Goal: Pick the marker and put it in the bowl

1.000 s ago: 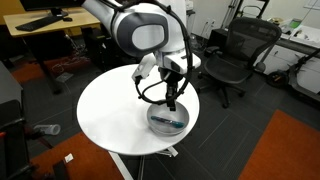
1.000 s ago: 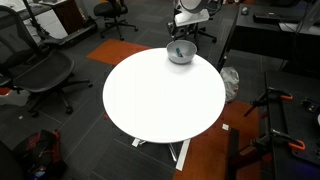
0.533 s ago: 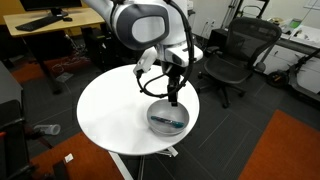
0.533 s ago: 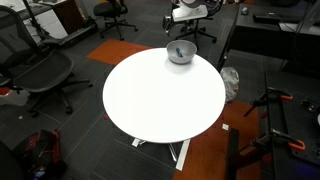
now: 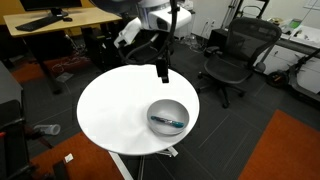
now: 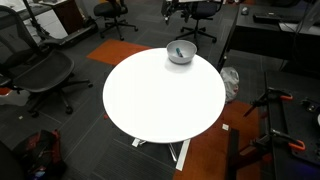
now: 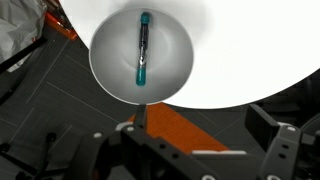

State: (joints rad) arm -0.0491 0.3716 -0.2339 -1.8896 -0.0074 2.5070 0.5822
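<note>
The marker, a thin dark stick with a teal end, lies inside the silver-grey bowl on the round white table. In both exterior views the bowl sits near the table's edge with the marker in it. My gripper hangs well above the table, up and to the side of the bowl. In the wrist view its fingers are wide apart with nothing between them. In an exterior view the arm only shows at the top edge.
Black office chairs stand around the table. A wooden desk is at the back. Orange carpet lies beside the table's base. A small bottle lies on the floor.
My gripper has risen from just above the bowl to well above the table and away from it. The marker stays lying in the bowl.
</note>
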